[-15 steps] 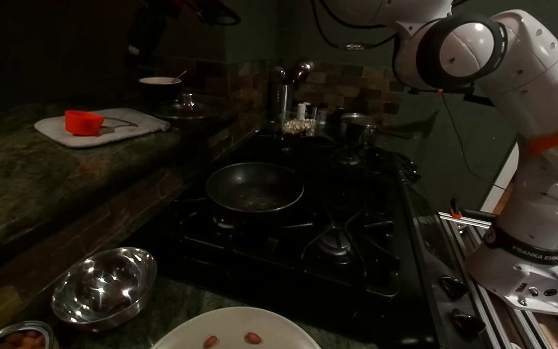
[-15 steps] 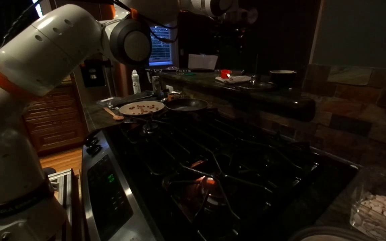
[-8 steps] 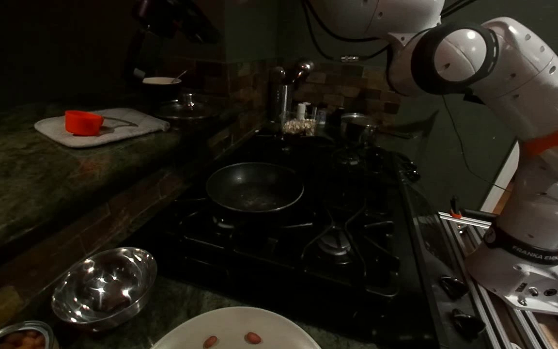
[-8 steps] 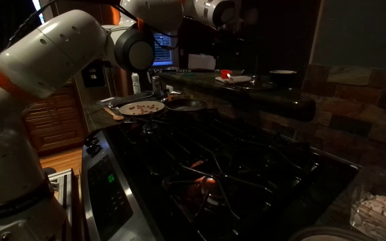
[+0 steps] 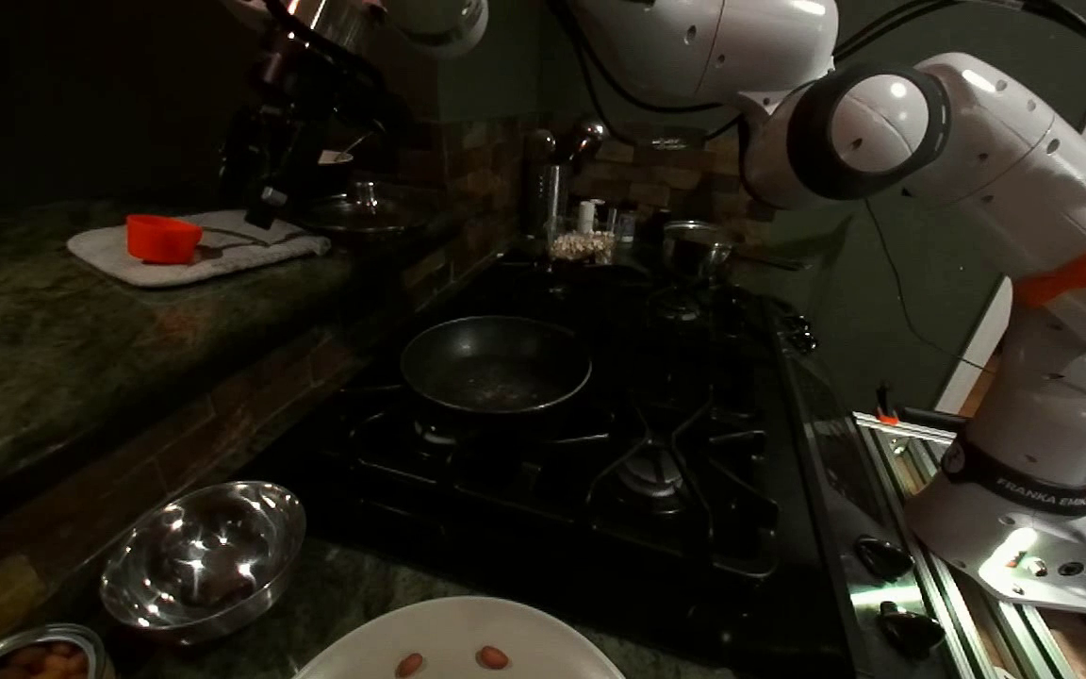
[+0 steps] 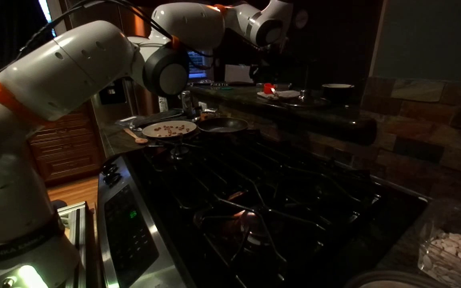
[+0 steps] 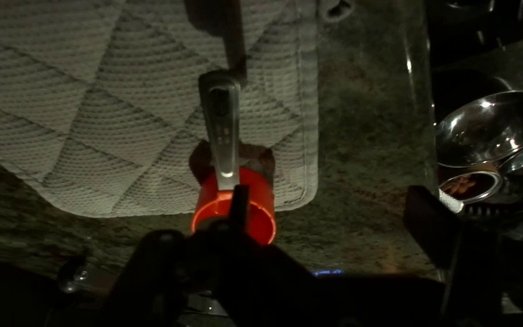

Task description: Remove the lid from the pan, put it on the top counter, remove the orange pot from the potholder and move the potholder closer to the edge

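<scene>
Potholder (image 7: pixel 148 109) lies flat on our top counter (image 5: pixel 34 349), and lower down we see the stove (image 5: pixel 524 542) with the pan (image 5: pixel 496 368) on it. We find the lid (image 5: pixel 364 214) on the counter too, just beside the potholder. Near them our claw (image 7: pixel 332 200) hangs with fingers spread wide; whether it touches anything we cannot tell. The orange pot (image 5: pixel 163 239) sits upright on the potholder, partly behind one finger in our wrist view.
</scene>
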